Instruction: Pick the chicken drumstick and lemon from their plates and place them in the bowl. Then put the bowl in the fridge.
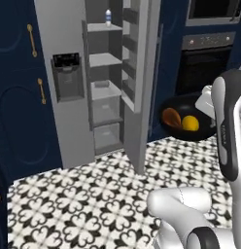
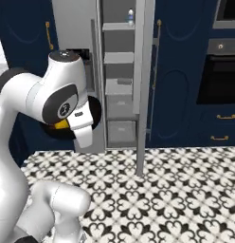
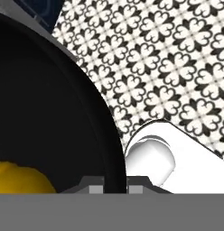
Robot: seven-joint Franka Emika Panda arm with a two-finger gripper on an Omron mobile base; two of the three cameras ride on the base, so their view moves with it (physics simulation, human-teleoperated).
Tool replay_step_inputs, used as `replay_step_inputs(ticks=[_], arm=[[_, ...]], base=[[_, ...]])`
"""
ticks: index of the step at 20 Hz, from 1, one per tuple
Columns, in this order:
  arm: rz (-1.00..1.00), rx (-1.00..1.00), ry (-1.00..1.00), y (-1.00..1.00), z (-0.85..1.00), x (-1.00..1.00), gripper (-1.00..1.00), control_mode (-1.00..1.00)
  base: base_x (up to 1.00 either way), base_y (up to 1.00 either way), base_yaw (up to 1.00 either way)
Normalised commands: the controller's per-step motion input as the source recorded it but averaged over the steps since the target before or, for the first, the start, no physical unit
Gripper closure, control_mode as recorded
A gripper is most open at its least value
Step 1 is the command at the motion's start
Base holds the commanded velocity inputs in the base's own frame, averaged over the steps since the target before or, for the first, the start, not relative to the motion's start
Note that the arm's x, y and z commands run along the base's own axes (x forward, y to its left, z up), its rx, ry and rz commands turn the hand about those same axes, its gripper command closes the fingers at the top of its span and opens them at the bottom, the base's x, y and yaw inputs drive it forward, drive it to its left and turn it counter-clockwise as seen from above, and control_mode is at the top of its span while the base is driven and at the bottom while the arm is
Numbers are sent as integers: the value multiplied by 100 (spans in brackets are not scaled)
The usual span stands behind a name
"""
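Note:
The black bowl point(image 1: 182, 130) hangs in the air to the right of the open fridge point(image 1: 105, 90). In it lie the reddish-brown chicken drumstick point(image 1: 171, 117) and the yellow lemon point(image 1: 190, 123). My gripper point(image 3: 114, 187) is shut on the bowl's rim point(image 3: 101, 128), which runs between the two fingertips; the lemon point(image 3: 20, 178) shows just inside. From the right base view my arm covers most of the bowl point(image 2: 94, 113), and a sliver of lemon point(image 2: 61, 124) peeks out. The fridge's grey shelves point(image 2: 118, 88) stand exposed. The plates are out of view.
The fridge's right door point(image 1: 142, 92) stands open edge-on between the shelves and the bowl. A small water bottle point(image 1: 108, 18) sits on the top shelf. A dark oven point(image 1: 205, 68) is behind the bowl. Navy cabinets point(image 1: 18, 97) flank the fridge, above a patterned floor point(image 1: 93, 194).

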Motion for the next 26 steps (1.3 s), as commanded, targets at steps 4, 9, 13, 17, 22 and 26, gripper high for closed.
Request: replay_step_inputs(ticks=[4,9,13,17,22,26], arm=[[0,0,0,0,0,0,100,100],[0,0,0,0,0,0,100,100],[0,0,0,0,0,0,100,100],[0,0,0,0,0,0,100,100],[0,0,0,0,0,0,100,100],[0,0,0,0,0,0,100,100]], base=[[93,100,-59],[100,90,-46],[100,66,-15],[100,30,5],[100,15,14],[97,0,14]])
